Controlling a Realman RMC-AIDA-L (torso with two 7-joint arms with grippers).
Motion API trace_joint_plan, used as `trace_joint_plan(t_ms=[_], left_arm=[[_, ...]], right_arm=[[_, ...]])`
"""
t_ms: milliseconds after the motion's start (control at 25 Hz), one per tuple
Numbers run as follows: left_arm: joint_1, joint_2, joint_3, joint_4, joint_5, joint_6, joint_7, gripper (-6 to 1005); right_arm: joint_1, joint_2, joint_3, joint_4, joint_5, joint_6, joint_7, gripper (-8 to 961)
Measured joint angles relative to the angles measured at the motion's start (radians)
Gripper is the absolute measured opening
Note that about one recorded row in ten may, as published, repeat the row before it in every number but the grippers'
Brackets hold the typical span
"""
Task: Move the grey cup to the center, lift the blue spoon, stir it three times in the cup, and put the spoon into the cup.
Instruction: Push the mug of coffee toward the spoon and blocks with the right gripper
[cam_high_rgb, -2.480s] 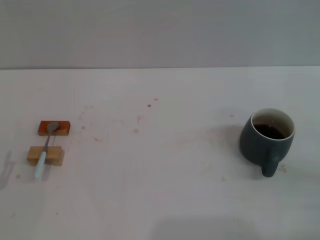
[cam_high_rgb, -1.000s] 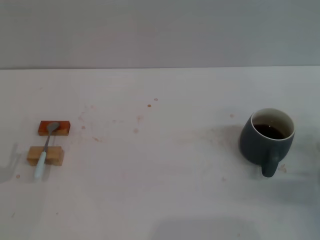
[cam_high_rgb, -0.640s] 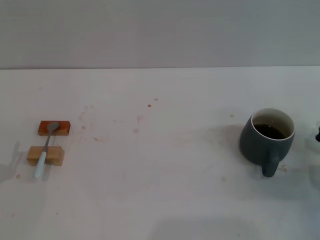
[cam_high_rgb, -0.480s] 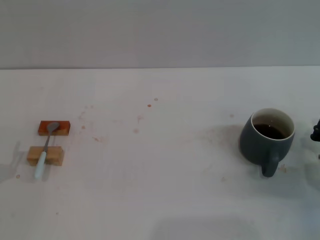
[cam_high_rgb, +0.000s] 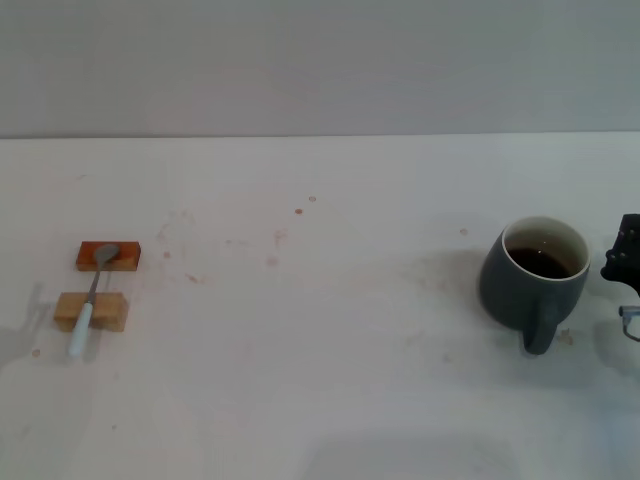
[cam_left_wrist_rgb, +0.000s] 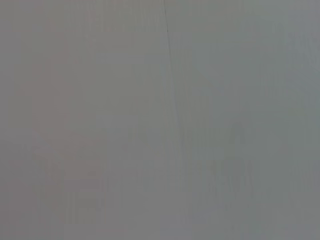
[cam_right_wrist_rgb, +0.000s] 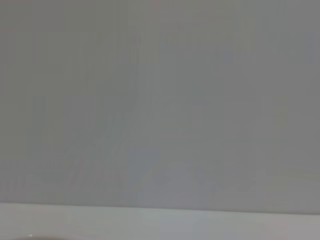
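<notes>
A white table (cam_high_rgb: 320, 330) is filling most of the head view, its top carrying faint brownish specks and smudges near the middle, and it is meeting a plain grey wall (cam_high_rgb: 320, 60) along a straight far edge. Both wrist views are showing little beyond flat grey wall.

The cup (cam_high_rgb: 534, 279) is standing upright on the table's right side, well away from the center, its dark slate body rounded, its rim and inside pale cream, its 1 loop handle pointing toward the robot, and dark brown liquid lying low inside. The spoon (cam_high_rgb: 91, 298) is lying far over on the left, bridging 2 small blocks: its grey metal bowl is resting on the orange-red block (cam_high_rgb: 108, 256) and its pale blue handle is crossing the tan block (cam_high_rgb: 91, 311), the tip overhanging on the near side.

The right gripper (cam_high_rgb: 624, 262) is showing as a dark shape at the right edge, just beside the cup and apart from it; whether its claw is open or closed cannot be told
</notes>
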Motion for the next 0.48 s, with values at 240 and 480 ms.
trace_joint_plan(t_ms=[240,480], left_arm=[[0.000,0.000,0.001,0.000,0.000,0.000,-0.001,814],[-0.001,0.000,0.002,0.000,0.000,0.000,-0.001,814]], right_arm=[[0.006,0.001,-0.014,0.011,-0.028,0.020,0.000,-1],[0.007,0.001,-0.019,0.033,-0.039,0.023,0.000,-1]])
